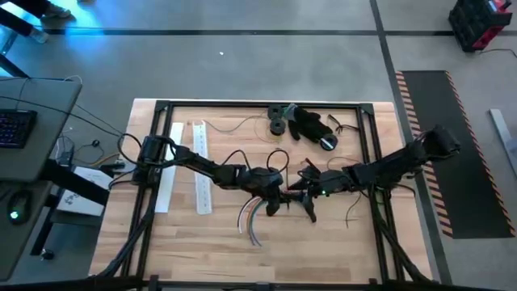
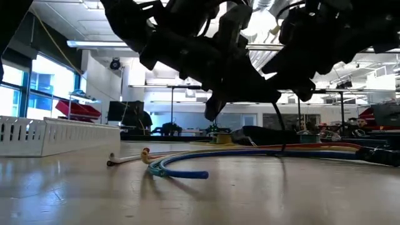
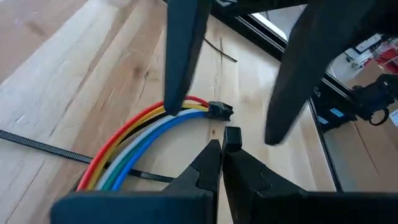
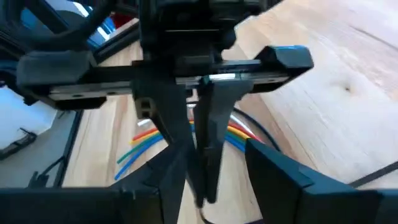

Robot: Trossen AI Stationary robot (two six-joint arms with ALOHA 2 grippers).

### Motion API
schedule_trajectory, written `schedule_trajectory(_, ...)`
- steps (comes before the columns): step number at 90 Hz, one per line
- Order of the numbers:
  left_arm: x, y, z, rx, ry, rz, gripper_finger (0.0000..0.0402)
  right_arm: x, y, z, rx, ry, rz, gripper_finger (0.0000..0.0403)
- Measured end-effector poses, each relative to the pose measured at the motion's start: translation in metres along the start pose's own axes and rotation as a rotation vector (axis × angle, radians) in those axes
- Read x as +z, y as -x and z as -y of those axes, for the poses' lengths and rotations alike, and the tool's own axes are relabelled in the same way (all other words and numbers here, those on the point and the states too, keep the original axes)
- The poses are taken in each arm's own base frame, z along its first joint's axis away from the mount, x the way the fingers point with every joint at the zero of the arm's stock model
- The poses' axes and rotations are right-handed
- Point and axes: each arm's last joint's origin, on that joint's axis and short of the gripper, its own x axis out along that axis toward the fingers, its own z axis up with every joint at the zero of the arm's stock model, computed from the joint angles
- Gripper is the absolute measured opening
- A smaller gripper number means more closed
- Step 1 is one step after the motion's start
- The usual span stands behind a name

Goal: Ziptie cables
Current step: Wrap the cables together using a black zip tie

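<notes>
The cables (image 3: 146,134), a curved bundle of red, yellow, white, green and blue wires with a black piece (image 3: 219,111) at one end, lie on the wooden table (image 1: 339,250) near its middle. They also show in the high view (image 1: 252,220). My left gripper (image 3: 222,148) is shut just beside that end, with a small black bit (image 3: 231,134) at its fingertips. My right gripper (image 4: 217,155) is open, and its two fingers (image 3: 180,62) stand on either side of the left gripper's tips, above the bundle. A black zip tie strip (image 3: 37,148) runs under the cables. My left gripper pinches a small black piece (image 3: 231,134) between its two fingertips; it looks like an end of the zip tie, but I cannot tell which end. The fingers slant down toward the table, right beside the bundle's black-tipped end. The rest of the hold is hidden by the gripper itself.
Two long white perforated strips (image 1: 202,174) lie at the table's left. A black lumpy heap with round parts (image 1: 311,123) sits at the far edge. Black frame rails (image 1: 161,105) border the table. Bare wood lies toward the near edge.
</notes>
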Motion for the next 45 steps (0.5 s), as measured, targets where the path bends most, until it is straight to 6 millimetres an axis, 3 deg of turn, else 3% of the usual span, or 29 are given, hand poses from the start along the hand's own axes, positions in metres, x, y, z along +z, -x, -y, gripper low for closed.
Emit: schedule_trajectory(45, 0.001, 0.0, 0.0, 0.006, -0.001, 0.017, 0.0, 0.003, -0.006, 0.011, 0.033, 0.079, -0.03, 0.0094)
